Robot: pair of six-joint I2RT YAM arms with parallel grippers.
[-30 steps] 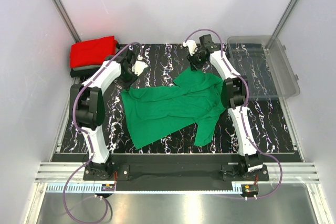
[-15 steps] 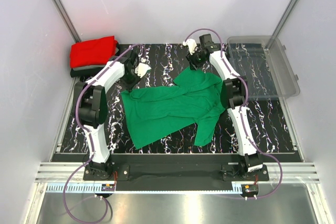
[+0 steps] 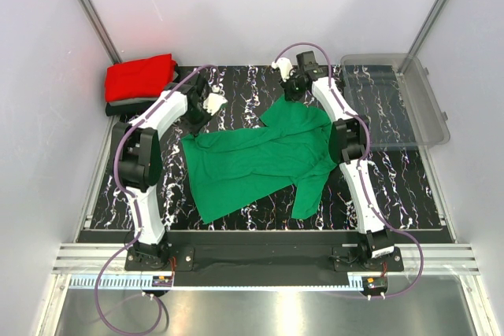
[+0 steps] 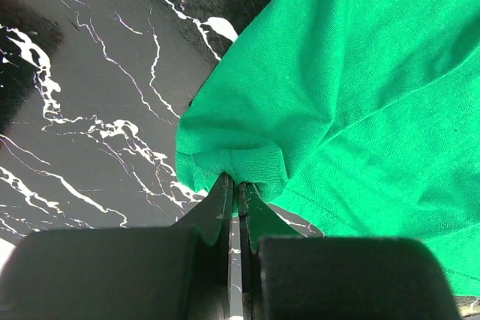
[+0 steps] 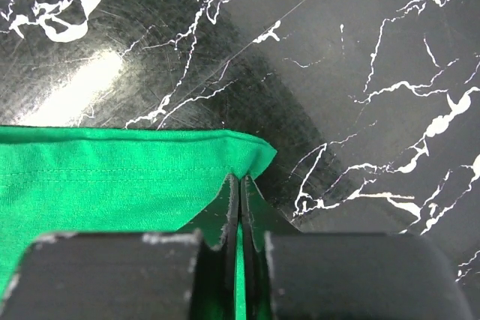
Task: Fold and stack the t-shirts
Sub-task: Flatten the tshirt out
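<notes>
A bright green t-shirt (image 3: 260,167) lies spread and partly bunched across the middle of the black marbled table. My left gripper (image 3: 190,125) is shut on a gathered edge of the green shirt (image 4: 360,95) at its far left; the left wrist view shows my left gripper (image 4: 238,185) pinching a small fold. My right gripper (image 3: 290,101) is shut on the hemmed far corner of the shirt (image 5: 112,177); the right wrist view shows my right gripper (image 5: 240,179) with cloth between the jaws. A folded red t-shirt (image 3: 140,76) lies on a dark folded shirt (image 3: 124,107) at the far left corner.
A clear plastic bin (image 3: 402,100) stands at the far right of the table. White walls and metal posts close in the back and sides. Bare marbled table (image 3: 394,179) shows to the right of the shirt and along the left edge.
My right gripper has moved slightly farther back with the shirt's corner. My left arm has shifted a little. The shirt's body has hardly moved.
</notes>
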